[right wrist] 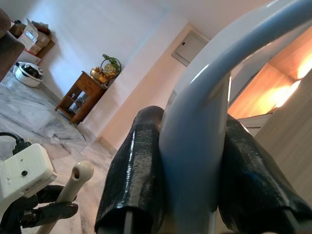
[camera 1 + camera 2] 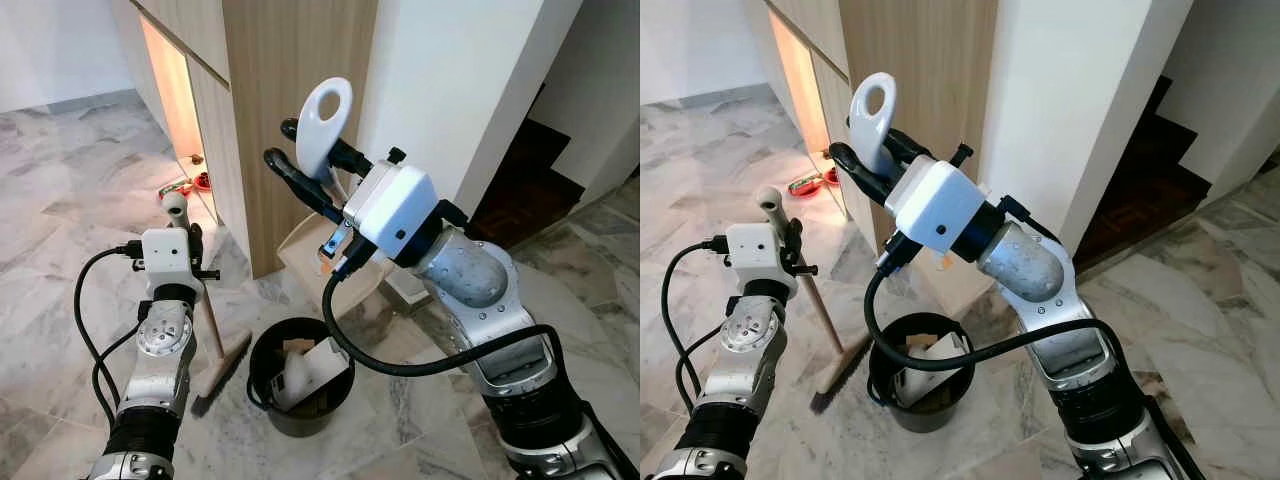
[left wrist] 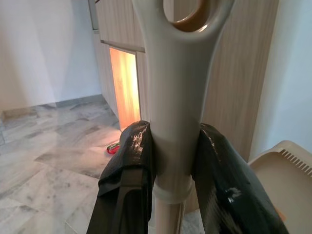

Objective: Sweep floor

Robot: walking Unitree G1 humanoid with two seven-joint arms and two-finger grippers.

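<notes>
Gripping a wooden-handled broom (image 2: 212, 335) near its beige handle tip, the left tool (image 2: 192, 243) holds the bristles on the grey marble floor (image 2: 60, 190). Between the arms sits a black round bin (image 2: 298, 385), apparently holding paper scraps. The right tool (image 2: 310, 160) clamps the white looped handle of a beige plastic dustpan (image 2: 325, 255), raised against the wood-panelled cabinet (image 2: 290, 60); open floor lies left.

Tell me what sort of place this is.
Likely a home's hallway: marble floor, built-in wood cabinet and stairs. A bin stands near; left gripper holds a broom, right gripper a dustpan.
</notes>
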